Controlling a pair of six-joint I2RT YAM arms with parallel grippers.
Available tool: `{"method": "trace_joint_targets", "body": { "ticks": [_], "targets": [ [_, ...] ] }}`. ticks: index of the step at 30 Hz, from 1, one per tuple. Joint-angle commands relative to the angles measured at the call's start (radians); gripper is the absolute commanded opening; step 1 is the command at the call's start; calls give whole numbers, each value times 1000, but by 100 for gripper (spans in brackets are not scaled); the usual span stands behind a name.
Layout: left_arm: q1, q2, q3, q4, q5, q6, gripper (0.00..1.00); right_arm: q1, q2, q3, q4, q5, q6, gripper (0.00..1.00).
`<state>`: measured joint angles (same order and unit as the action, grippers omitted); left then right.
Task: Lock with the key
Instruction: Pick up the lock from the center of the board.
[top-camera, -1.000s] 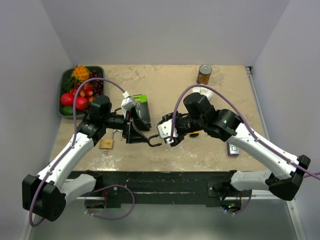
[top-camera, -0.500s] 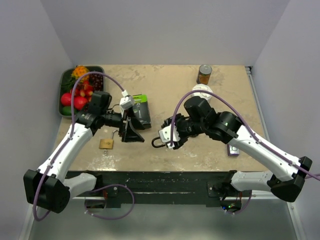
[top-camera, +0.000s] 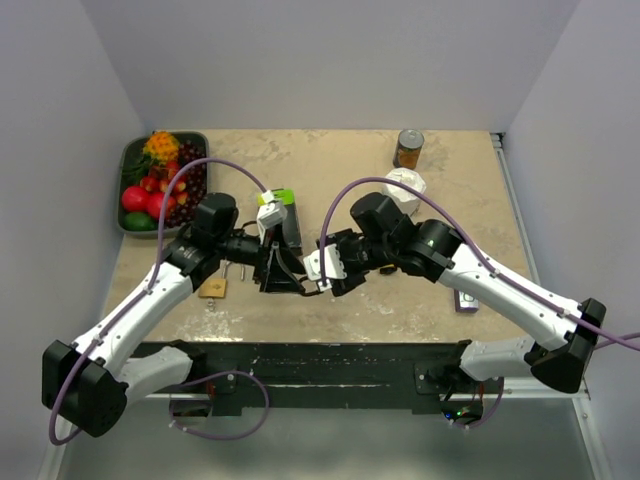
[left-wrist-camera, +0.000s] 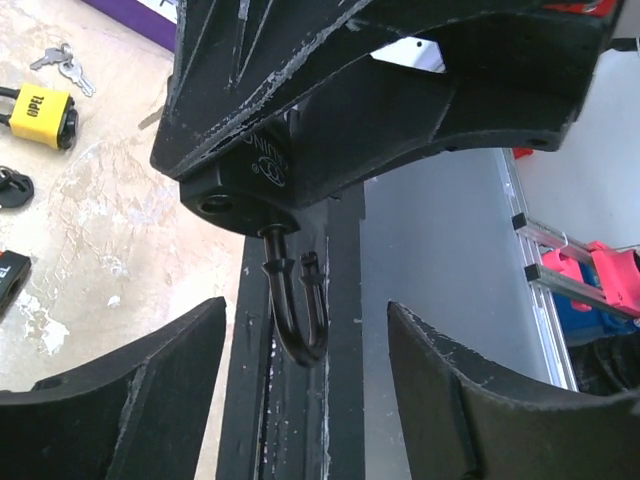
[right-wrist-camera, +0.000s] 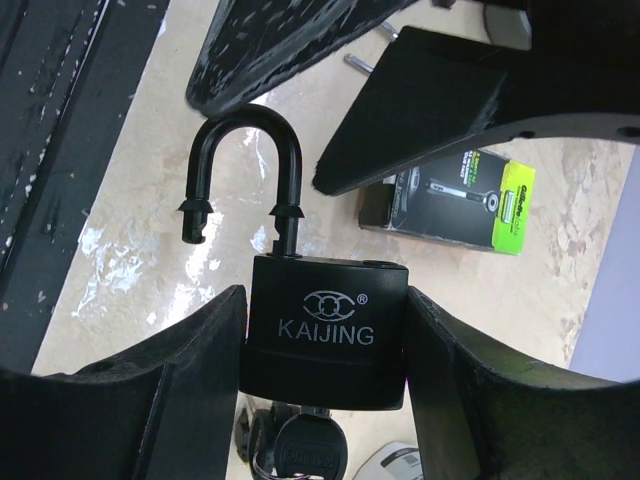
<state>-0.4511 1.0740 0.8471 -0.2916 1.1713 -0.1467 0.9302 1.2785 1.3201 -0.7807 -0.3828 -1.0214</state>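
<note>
My right gripper (right-wrist-camera: 325, 335) is shut on the body of a black padlock (right-wrist-camera: 325, 330) marked KAIJING and holds it above the table. Its shackle (right-wrist-camera: 245, 170) is open, one leg out of the body. A black key (right-wrist-camera: 305, 445) sits in the keyhole underneath. My left gripper (left-wrist-camera: 305, 345) is open, and its two fingers (left-wrist-camera: 110, 400) flank the hanging shackle (left-wrist-camera: 295, 310) without touching it. In the top view the left gripper (top-camera: 283, 273) and the right gripper (top-camera: 325, 272) meet tip to tip at the table's middle front.
A brass padlock (top-camera: 212, 288) with small keys (left-wrist-camera: 58, 62) lies left of the grippers. A razor box (top-camera: 283, 215) lies just behind them. A fruit tray (top-camera: 160, 185) is at the far left, a can (top-camera: 408, 148) at the back, and a small device (top-camera: 466, 298) at the right.
My left gripper has swung right to the padlock, and its open fingers now stand on either side of the shackle. My right gripper has come down a little with the padlock.
</note>
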Motion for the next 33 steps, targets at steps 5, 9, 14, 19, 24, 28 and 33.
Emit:
{"method": "trace_joint_targets", "body": {
  "ticks": [5, 9, 14, 19, 24, 28, 33],
  "targets": [
    [-24, -2, -69, 92, -79, -97, 65, 12, -24, 67, 143, 22, 50, 0],
    [-23, -13, -112, 175, -56, -169, 57, 12, -27, 62, 156, 38, 66, 0],
    [-28, -8, -132, 252, -32, -212, 44, 12, -21, 64, 167, 48, 87, 0],
    [-29, -11, -140, 339, -21, -258, 36, 12, -21, 70, 162, 47, 87, 0],
    [-28, -16, -152, 347, -21, -263, 31, 12, -18, 68, 167, 48, 84, 0],
    [-28, -20, -154, 332, -16, -241, 9, 13, -16, 68, 167, 53, 86, 0],
    [-28, -26, -152, 309, -1, -218, 0, 12, -10, 68, 166, 55, 93, 0]
  ]
}}
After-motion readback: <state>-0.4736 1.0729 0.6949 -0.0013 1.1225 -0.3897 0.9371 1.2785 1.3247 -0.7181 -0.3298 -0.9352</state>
